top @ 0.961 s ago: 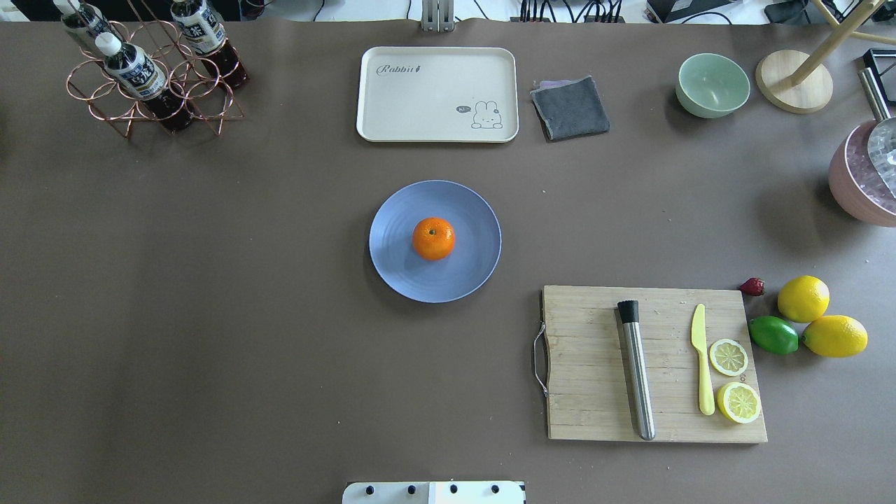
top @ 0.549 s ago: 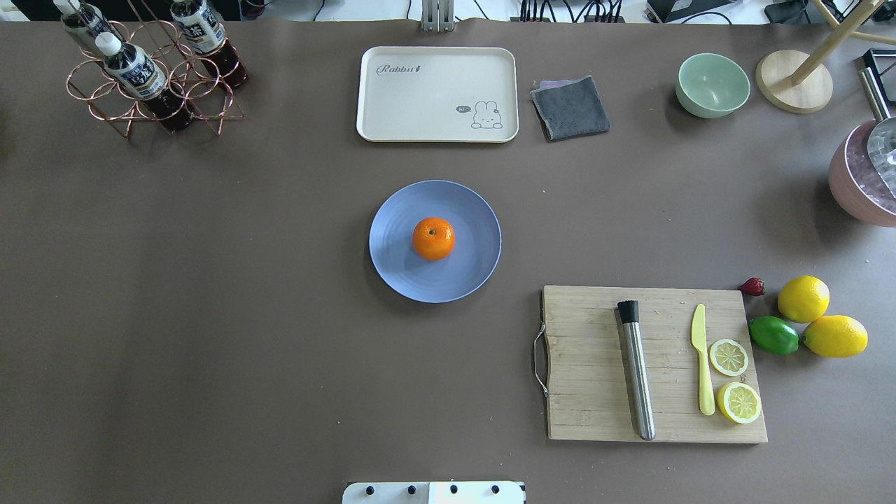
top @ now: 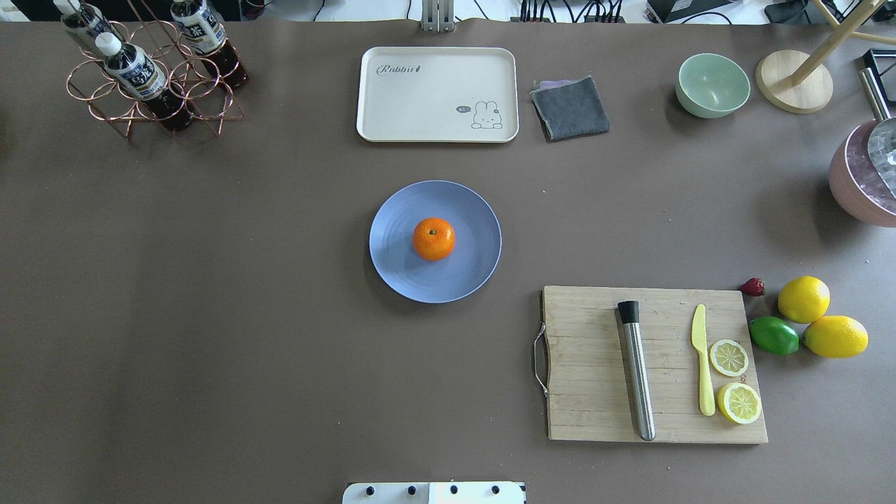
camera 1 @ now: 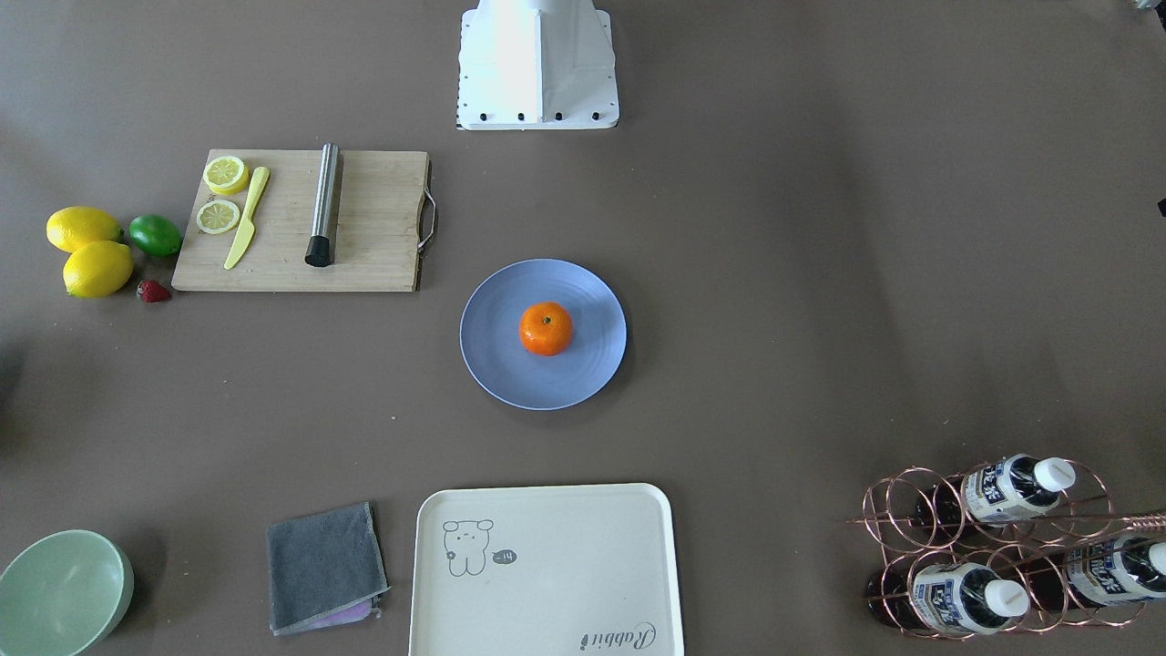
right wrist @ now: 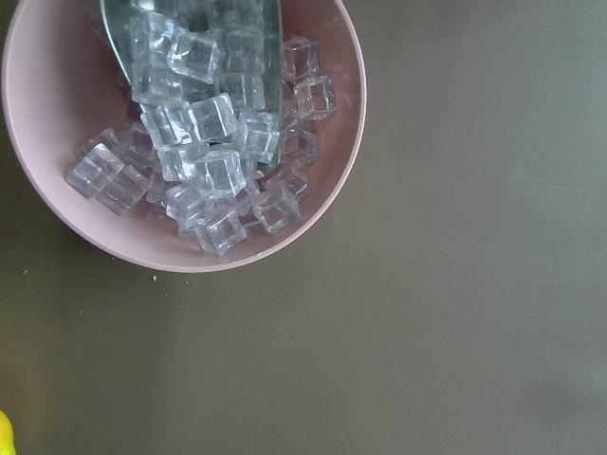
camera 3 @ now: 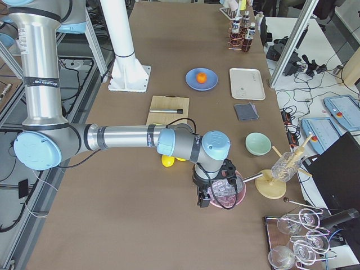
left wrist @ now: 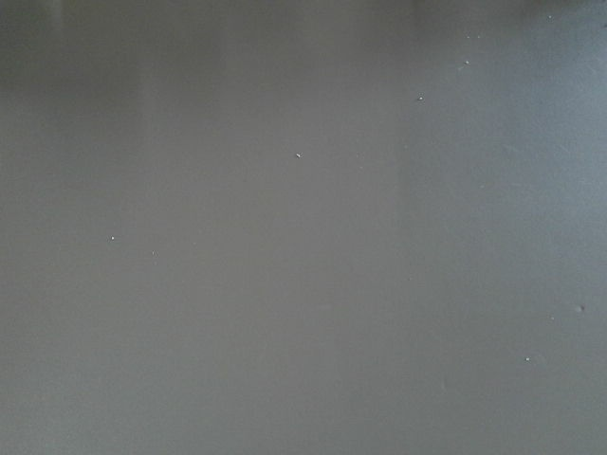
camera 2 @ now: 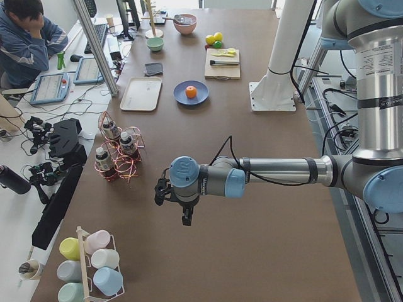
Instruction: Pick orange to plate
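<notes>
The orange (top: 433,239) is set on the middle of the plate (top: 399,273), at the centre of the table (top: 210,315). Along the far edge are ranged the bottle rack (top: 150,87) at the left corner, then the tray (top: 437,94), cloth (top: 570,107) and bowl (top: 712,85) toward the right. The board (top: 595,364) is laid toward the near right corner, with lemons (top: 803,299) and a lime (top: 773,335) just beside its right edge.

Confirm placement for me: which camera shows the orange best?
The overhead view: the orange sits large and unblocked near the middle of the plate. The front-facing view is nearly as clear; both side views show it small and distant; neither wrist camera shows it.
</notes>
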Robot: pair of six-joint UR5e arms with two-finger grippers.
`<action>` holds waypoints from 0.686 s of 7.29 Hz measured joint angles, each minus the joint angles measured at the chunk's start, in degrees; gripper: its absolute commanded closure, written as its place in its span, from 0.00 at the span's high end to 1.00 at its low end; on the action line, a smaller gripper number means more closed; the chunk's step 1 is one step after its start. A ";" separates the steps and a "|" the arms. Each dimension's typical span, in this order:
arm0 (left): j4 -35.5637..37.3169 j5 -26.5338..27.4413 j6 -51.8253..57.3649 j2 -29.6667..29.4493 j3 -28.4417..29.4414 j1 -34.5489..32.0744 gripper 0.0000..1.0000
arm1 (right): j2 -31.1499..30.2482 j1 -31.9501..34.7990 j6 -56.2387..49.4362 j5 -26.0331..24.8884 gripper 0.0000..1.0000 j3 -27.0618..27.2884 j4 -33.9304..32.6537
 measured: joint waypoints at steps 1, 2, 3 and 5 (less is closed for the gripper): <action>0.08 0.05 -0.05 -0.02 -0.04 -0.07 0.99 | -0.09 0.02 0.30 0.01 1.00 -0.04 0.59; 0.11 0.08 -0.08 -0.10 -0.15 -0.10 0.99 | -0.16 0.02 0.44 0.03 1.00 -0.08 1.26; 0.13 0.08 -0.09 -0.24 -0.15 -0.10 0.99 | -0.19 0.04 0.49 0.07 1.00 -0.09 1.56; 0.18 0.11 -0.13 -0.57 -0.12 -0.10 0.99 | -0.23 0.02 0.52 0.09 1.00 -0.11 1.70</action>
